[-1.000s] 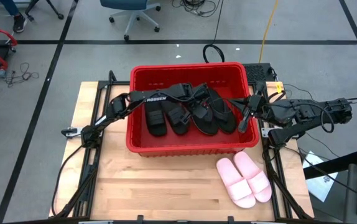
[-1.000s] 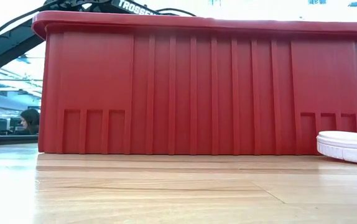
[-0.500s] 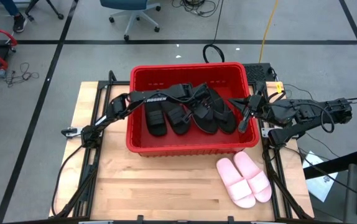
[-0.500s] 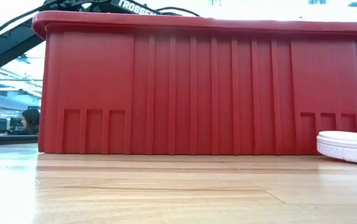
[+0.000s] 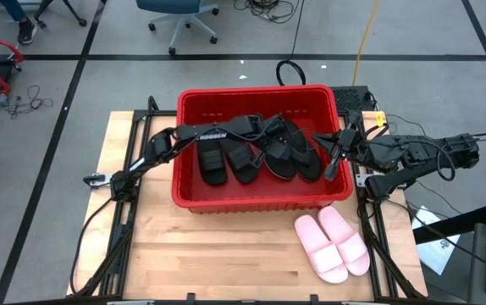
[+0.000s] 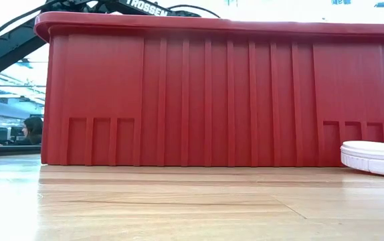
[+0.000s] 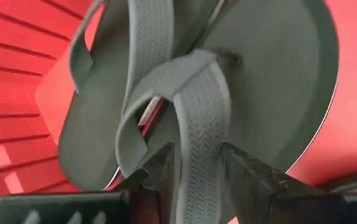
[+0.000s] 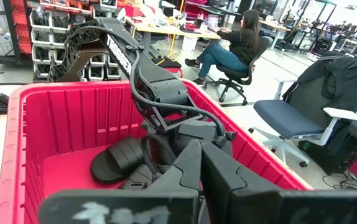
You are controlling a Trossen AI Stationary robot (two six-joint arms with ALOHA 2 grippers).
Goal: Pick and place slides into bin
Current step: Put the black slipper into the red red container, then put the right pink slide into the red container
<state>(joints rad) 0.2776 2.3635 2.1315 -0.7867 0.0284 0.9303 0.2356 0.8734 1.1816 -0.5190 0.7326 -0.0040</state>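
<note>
The red bin (image 5: pixel 260 196) stands on the far middle of the wooden table; the low view shows its near wall (image 6: pixel 219 94). Inside lie two black wide-strap slides (image 5: pixel 213 161) and two black flip-flops (image 5: pixel 284 157). My left gripper (image 5: pixel 268 135) reaches down into the bin, open, with one flip-flop's strap (image 7: pixel 197 124) between its fingers. Two pale pink slides (image 5: pixel 332 246) lie side by side on the table near the bin's right front corner. My right gripper (image 5: pixel 332 161) waits shut, raised beside the bin's right wall. My left gripper (image 7: pixel 197 154) straddles the grey ribbed strap (image 7: pixel 194 180) of a flip-flop, one finger (image 7: pixel 160 171) on each side of it, coming from above on a slant. A gap shows at one finger. Whether the other finger touches the strap, I cannot tell.
Bare wood (image 5: pixel 218 254) lies in front of the bin and to its left. One pink slide's sole (image 6: pixel 376 157) shows at the right of the low view. Beyond the table stand an office chair (image 5: pixel 175 17), floor cables, and a seated person (image 8: pixel 234 40).
My left gripper has stayed over the flip-flops in the bin and turned slightly at the wrist. The flip-flop under it has shifted a little on the bin floor.
</note>
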